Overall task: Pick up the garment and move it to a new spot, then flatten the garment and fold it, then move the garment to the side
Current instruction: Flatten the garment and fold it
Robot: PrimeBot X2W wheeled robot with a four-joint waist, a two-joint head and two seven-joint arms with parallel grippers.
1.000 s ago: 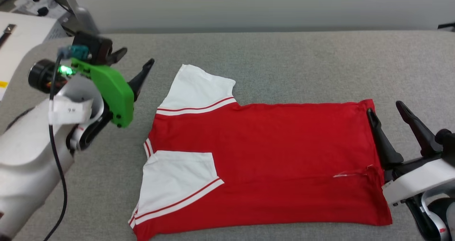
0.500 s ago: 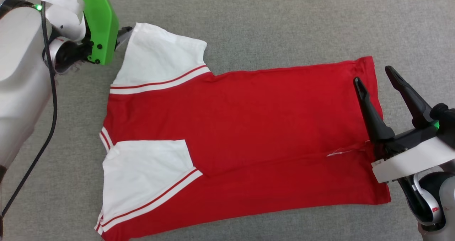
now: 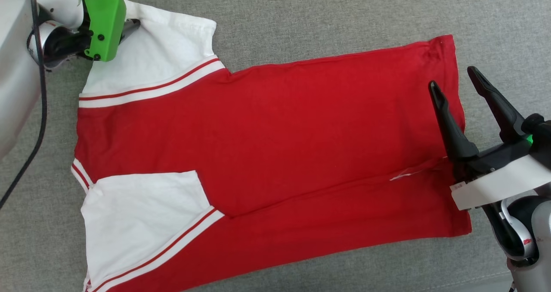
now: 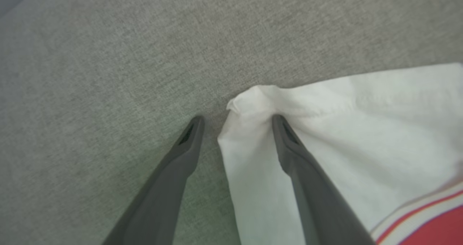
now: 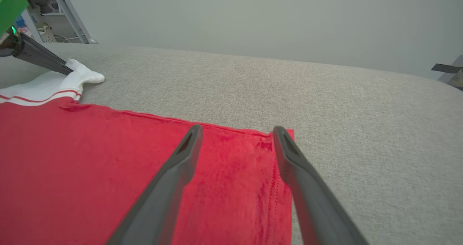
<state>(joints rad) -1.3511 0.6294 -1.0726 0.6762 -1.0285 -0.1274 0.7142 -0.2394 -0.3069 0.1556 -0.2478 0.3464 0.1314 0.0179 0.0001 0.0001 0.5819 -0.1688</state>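
Note:
The garment (image 3: 280, 141), red with white sleeves, lies flat on the grey padded surface, sleeves to the left and hem to the right. My left gripper (image 4: 237, 120) is open and straddles the tip of the far white sleeve (image 4: 325, 129): one finger presses on the cloth, the other rests on bare surface. Its green housing (image 3: 103, 20) sits at the top left of the head view. My right gripper (image 3: 454, 80) is open above the far corner of the red hem (image 5: 253, 154), holding nothing.
The grey padded surface (image 3: 323, 20) stretches around the garment, with bare room beyond its far edge and to the right. A black cable (image 3: 38, 111) hangs from my left arm. Shelving and clutter (image 5: 54, 17) stand past the surface's far left corner.
The head camera has tilted down, so the whole picture shifted. My left gripper has come from beside the far sleeve onto its tip. The right gripper stays by the hem.

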